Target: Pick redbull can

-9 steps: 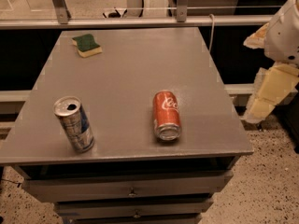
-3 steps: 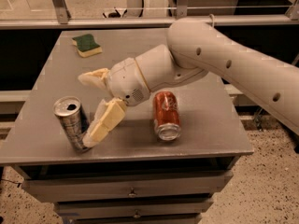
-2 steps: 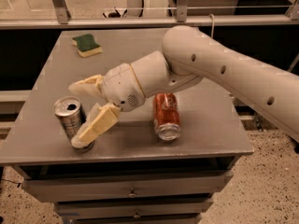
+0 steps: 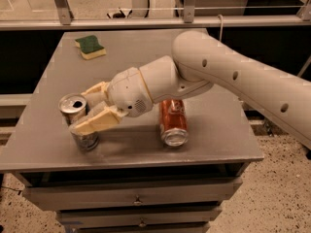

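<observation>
The redbull can [image 4: 73,104], slim and silver-blue with an open silver top, stands upright near the front left of the grey table [image 4: 146,47]. My gripper [image 4: 80,109] has come in from the right at the can's upper half. It is closing, with one cream finger [image 4: 95,90] behind the can and the other finger [image 4: 95,123] across its front. The can's middle is hidden by the near finger, and its base [image 4: 87,141] still rests on the table.
A red-orange Coca-Cola can [image 4: 173,123] lies on its side just right of my wrist, partly under the arm. A green and yellow sponge [image 4: 90,46] sits at the back left. Drawers [image 4: 136,198] are below the table's front edge, and a railing runs behind it.
The arm swung in from the right across the table. The gripper moved left, and its fingers went from beside the redbull can to either side of it, with a narrower gap.
</observation>
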